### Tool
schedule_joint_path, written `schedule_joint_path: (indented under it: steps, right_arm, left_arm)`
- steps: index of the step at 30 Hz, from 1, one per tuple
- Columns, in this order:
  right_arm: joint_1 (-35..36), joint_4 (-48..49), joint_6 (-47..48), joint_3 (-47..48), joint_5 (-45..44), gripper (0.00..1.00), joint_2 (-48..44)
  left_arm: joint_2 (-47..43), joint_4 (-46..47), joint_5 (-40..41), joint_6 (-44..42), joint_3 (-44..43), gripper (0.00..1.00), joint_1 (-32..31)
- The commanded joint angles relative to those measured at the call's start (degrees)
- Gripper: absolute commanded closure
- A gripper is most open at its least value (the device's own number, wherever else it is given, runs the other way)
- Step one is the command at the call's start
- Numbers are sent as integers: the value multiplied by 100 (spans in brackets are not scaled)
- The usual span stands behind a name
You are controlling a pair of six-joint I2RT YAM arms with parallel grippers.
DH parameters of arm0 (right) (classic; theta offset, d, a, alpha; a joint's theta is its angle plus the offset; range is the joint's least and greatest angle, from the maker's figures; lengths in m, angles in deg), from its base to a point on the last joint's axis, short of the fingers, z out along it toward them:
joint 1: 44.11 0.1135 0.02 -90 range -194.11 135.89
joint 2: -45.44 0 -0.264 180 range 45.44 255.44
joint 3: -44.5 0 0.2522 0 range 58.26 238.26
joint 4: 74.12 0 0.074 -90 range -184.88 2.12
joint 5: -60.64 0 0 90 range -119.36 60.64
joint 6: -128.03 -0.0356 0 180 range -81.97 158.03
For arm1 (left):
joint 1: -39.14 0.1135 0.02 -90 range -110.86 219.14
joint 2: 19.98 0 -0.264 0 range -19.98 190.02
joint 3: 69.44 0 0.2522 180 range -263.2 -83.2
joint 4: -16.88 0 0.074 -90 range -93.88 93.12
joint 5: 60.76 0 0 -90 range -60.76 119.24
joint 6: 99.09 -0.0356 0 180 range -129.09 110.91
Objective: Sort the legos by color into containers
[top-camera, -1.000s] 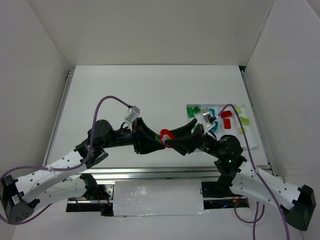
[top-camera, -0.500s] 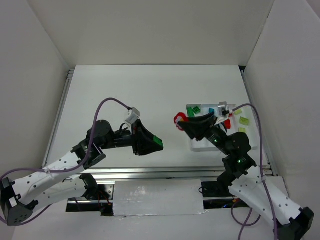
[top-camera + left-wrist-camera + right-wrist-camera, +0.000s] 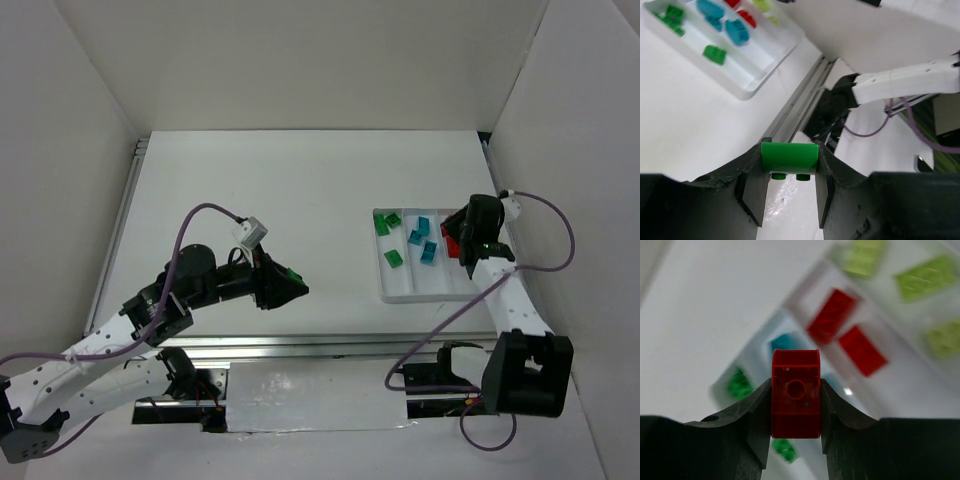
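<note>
Delivering a small red studded plastic brick (image 3: 795,395) is the step in hand. The right fingers (image 3: 760,412) are clamped on its two sides, its hollow underside turned to the wrist camera. They hang over the shallow white plastic tray (image 3: 415,292) with four long compartments. Just beyond the held brick lie two red bricks (image 3: 832,315) in one compartment. Pale yellow-green bricks (image 3: 925,275) fill the row on one side of it, and teal-blue bricks (image 3: 785,342) and green bricks (image 3: 740,385) fill the rows on the other.

The left fingers (image 3: 752,182) are clamped on a bright green plastic brick (image 3: 790,157), two studs showing at its lower edge. They hover above the white bench (image 3: 250,190), with the tray well ahead of them.

As I judge it, the next move calls for the right fingers to settle squarely over the red row, drop low and part, so the brick does not bounce across a divider. After that the left fingers should carry their brick to the green row, once the right arm is out of the way.

The right wrist view is blurred, so how high the fingers sit above the tray cannot be told. In the top view the right arm covers the red and pale rows, and the red brick itself cannot be made out there. Whether any brick lies loose beneath either arm cannot be seen.
</note>
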Motion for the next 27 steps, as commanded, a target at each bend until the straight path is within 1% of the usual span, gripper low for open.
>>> schedule_joint_path:
  steps: [1, 2, 4, 8, 11, 15, 19, 22, 24, 25, 27]
  right_arm:
    - [-282, -1144, -629, 502, -1784, 100, 476]
    - [-326, -1337, -734, 573, -1893, 100, 695]
    - [-423, -1461, -875, 592, -2052, 100, 794]
    - [-511, -1471, -1237, 267, -2132, 100, 715]
    - [-555, -1524, -1333, 82, -2334, 96, 715]
    - [-704, -1216, -1061, -164, -1948, 94, 890]
    - [-713, -1260, -939, -6, -1710, 94, 1180]
    - [-713, -1216, -894, -24, -1666, 92, 1172]
    - [-713, -1163, -789, -15, -1482, 70, 1180]
    - [-713, -1163, -780, -23, -1447, 64, 1172]
    - [-713, -1154, -745, -41, -1411, 61, 1137]
  left_arm:
    - [-134, -725, 608, -174, -290, 100, -32]
    - [-187, -857, 660, -191, -273, 100, -32]
    - [-345, -954, 774, -200, -238, 100, -32]
    - [-512, -1016, 907, -227, -123, 100, -32]
    - [-478, -1078, 845, -236, -150, 100, -32]
    - [-416, -1095, 854, -156, -132, 100, -32]
    - [-416, -955, 801, -156, -71, 100, -32]
    - [-407, -972, 854, -209, -79, 100, -23]
    - [-363, -990, 854, -270, -97, 100, -32]
    - [-346, -998, 854, -297, -114, 98, -23]
    - [-319, -981, 793, -358, -114, 98, -32]
